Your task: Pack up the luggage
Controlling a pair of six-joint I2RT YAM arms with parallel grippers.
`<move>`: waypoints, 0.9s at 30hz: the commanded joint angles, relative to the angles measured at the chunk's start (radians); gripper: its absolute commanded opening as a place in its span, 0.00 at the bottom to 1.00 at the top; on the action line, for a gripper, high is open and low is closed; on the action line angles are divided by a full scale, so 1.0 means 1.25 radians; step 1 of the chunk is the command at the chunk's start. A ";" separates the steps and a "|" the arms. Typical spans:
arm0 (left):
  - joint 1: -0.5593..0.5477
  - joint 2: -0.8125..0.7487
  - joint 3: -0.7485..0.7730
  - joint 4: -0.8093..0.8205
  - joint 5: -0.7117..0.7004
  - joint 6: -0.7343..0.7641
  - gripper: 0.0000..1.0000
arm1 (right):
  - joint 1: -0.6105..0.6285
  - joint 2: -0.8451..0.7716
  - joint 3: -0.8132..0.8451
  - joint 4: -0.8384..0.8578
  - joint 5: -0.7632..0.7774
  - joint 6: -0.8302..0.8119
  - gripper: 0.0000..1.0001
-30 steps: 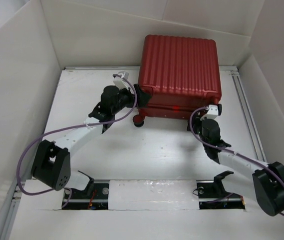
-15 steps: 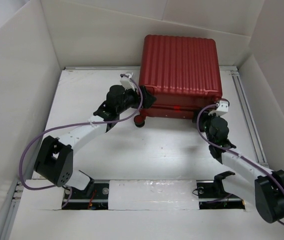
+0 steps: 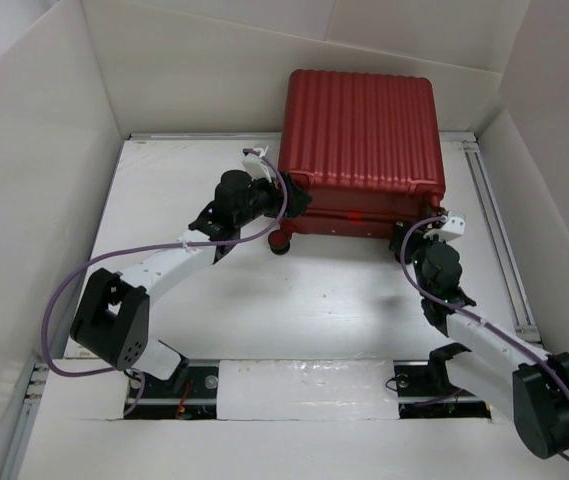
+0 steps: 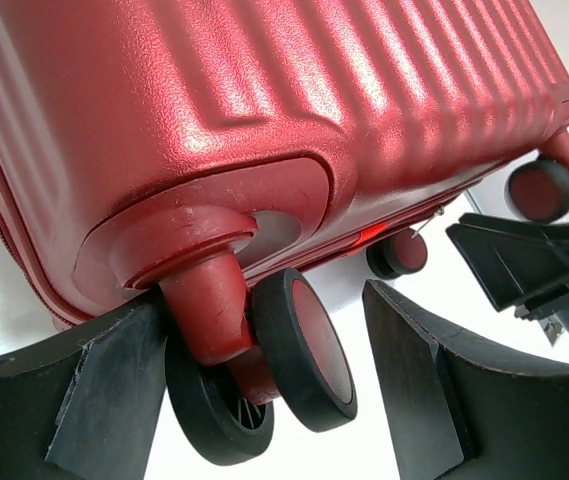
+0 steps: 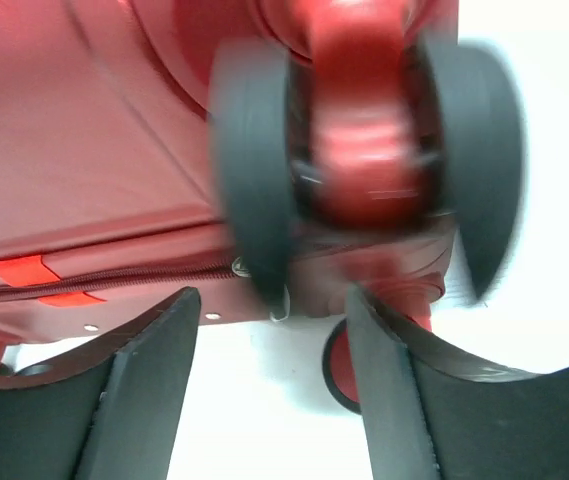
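The luggage (image 3: 359,130) is a closed red ribbed suitcase lying at the back of the table. My left gripper (image 3: 289,203) is at its near left corner. In the left wrist view the gripper (image 4: 264,390) is open around a dark double wheel (image 4: 299,345), and its left finger (image 4: 104,400) touches the red wheel stem. My right gripper (image 3: 404,236) is at the near right corner. In the right wrist view the gripper (image 5: 274,390) is open and empty just below a blurred wheel (image 5: 254,170) and the zipper seam (image 5: 114,280).
White walls (image 3: 54,150) close in the table on the left, back and right. A metal rail (image 3: 494,220) runs along the right edge. Another wheel (image 3: 278,243) sticks out below the left gripper. The arm bases stand at the near edge (image 3: 304,385).
The left gripper moved slightly right at the suitcase's left corner wheel. The right wrist shifted slightly right and up along the suitcase's near edge to the right wheel. The suitcase stayed put.
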 commanded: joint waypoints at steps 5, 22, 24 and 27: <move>-0.001 0.003 0.023 0.034 0.012 0.009 0.69 | -0.019 0.027 0.026 -0.001 0.004 -0.001 0.67; -0.001 0.003 0.007 0.073 0.044 0.009 0.00 | 0.011 0.123 0.041 0.209 -0.069 -0.055 0.00; -0.001 0.030 0.007 0.098 0.090 -0.022 0.00 | 0.062 0.138 0.033 0.216 -0.069 -0.055 0.00; -0.027 0.048 0.018 0.116 0.105 -0.039 0.00 | 0.192 0.160 0.034 0.241 -0.034 -0.036 0.00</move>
